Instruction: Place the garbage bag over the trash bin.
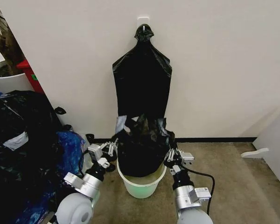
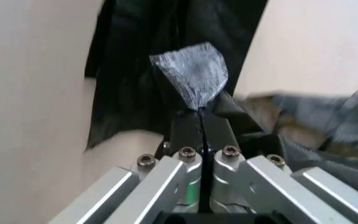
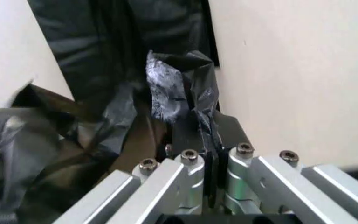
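Both of my arms fill the near edge of the head view. Starting at the left, the left gripper sits just beside the left side of the trash bin, and from its wrist camera I read its jaws pressed together on a grey-sheened corner of the garbage bag. Between the two arms the garbage bag hangs bunched, its lower end already dipping inside the trash bin's rolled rim, its upper edge held up at the two pinched corners. Behind it, a flat bunch of black bags hangs on the wall from a hook. Further right, the right gripper stands just beside the trash bin's right side, jaws likewise clamped on the bag's other corner. What matters for the coming move, as I judge it: the bag's mouth spans across between the grippers and sits above the rim, with each arm equally near its own side, so the edge must go outward and down over the rim.
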You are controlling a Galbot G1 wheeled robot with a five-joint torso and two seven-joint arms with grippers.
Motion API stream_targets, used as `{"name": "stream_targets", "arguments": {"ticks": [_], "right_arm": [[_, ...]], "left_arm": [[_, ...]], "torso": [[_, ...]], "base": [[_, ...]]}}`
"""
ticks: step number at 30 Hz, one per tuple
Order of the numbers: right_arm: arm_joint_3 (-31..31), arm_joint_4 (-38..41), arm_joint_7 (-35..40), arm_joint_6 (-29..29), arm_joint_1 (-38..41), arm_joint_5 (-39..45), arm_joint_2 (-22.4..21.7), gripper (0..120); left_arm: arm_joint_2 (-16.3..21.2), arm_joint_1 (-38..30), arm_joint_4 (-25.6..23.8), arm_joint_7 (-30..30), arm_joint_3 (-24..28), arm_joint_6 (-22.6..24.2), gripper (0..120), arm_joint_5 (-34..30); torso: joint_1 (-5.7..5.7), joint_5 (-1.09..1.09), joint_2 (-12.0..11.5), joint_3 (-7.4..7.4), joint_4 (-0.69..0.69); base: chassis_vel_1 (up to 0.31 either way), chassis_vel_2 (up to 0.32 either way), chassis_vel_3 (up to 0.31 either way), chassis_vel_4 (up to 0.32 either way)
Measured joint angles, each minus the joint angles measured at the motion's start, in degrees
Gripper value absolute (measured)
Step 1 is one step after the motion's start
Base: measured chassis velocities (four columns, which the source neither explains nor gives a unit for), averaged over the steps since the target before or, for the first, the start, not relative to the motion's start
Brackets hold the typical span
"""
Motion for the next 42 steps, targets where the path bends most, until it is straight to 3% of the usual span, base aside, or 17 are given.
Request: {"name": "stream_targets", "arguments": {"ticks": [5,11,15,18,22,23,25,29,31,34,38,42], "right_arm": [[-2.60,4.13,4.42,-4.62,-4.97,2.43,-1.27,0],[-2.79,5.22,6.00,-5.49,-6.82,3.18,-1.41,0],[-2.78,5.91,6.74,-5.89,-7.22,4.53,-1.50,0],[-2.75,7.36,6.83,-6.24,-7.77,6.73,-1.89,0],[-2.75,8.22,6.78,-6.83,-7.42,8.81,-2.06,0],[-2.76,8.27,6.89,-7.29,-6.85,9.92,-2.08,0],[-2.76,8.31,7.08,-7.70,-6.60,10.59,-2.14,0],[-2.78,9.25,8.44,-10.38,-6.31,13.50,-2.92,0],[-2.78,9.53,8.77,-10.85,-6.31,14.04,-3.14,0],[-2.83,10.27,10.41,-12.63,-6.63,16.63,-4.35,0],[-3.56,10.06,12.20,-14.25,-6.79,18.54,-5.86,0],[-5.15,8.19,13.58,-15.37,-6.62,19.19,-7.83,0]], "left_arm": [[0.43,0.82,1.77,-2.01,2.52,0.11,0,7.22],[-0.05,1.18,2.25,-3.73,2.12,-0.92,0,15.27],[0.89,2.01,1.08,-4.03,0.72,-1.25,0,17.57],[3.85,2.92,-2.28,-6.28,-0.97,0.40,0,17.62],[8.95,2.78,-5.80,-8.62,-1.58,4.47,0,12.19],[11.69,2.04,-7.28,-9.67,-1.66,7.24,0,8.29],[13.03,1.67,-8.00,-10.21,-1.71,8.61,0,6.62],[21.44,0.92,-14.13,-16.08,-2.42,18.31,0,-1.76],[22.88,0.88,-15.41,-17.56,-2.47,20.16,0,-3.46],[28.98,1.21,-19.90,-23.30,-2.20,26.85,0,-8.77],[32.90,1.30,-21.04,-26.78,-1.56,31.04,0,-10.83],[37.15,0.64,-22.08,-31.86,-0.33,36.29,0,-16.81]], "torso": [[0.00,0.01,0.00,0.00,-0.01],[0.00,-0.01,0.00,0.00,0.00],[0.00,0.00,0.00,0.00,0.00],[0.00,0.00,0.00,0.00,0.00],[0.00,-0.01,0.00,0.00,0.01],[0.00,0.00,0.00,0.01,0.00],[0.00,-0.02,0.00,0.01,0.01],[0.00,0.00,0.00,0.01,0.00],[0.00,0.00,0.00,0.01,0.00],[0.00,0.00,0.00,0.01,0.00],[0.00,-0.01,0.00,0.01,0.00],[0.00,0.00,0.00,0.01,-0.01]], "base": [[0.000,0.000,0.000,0.000],[0.000,0.000,0.000,0.000],[0.000,0.000,0.000,0.000],[0.000,0.000,0.000,0.000],[0.000,0.000,0.000,0.000],[0.000,0.000,0.000,0.000],[0.000,0.000,0.000,0.000],[0.000,0.000,0.000,0.000],[0.000,0.000,0.000,0.000],[0.000,0.000,0.000,0.000],[0.000,0.000,0.000,0.000],[0.000,0.000,0.000,0.000]]}}
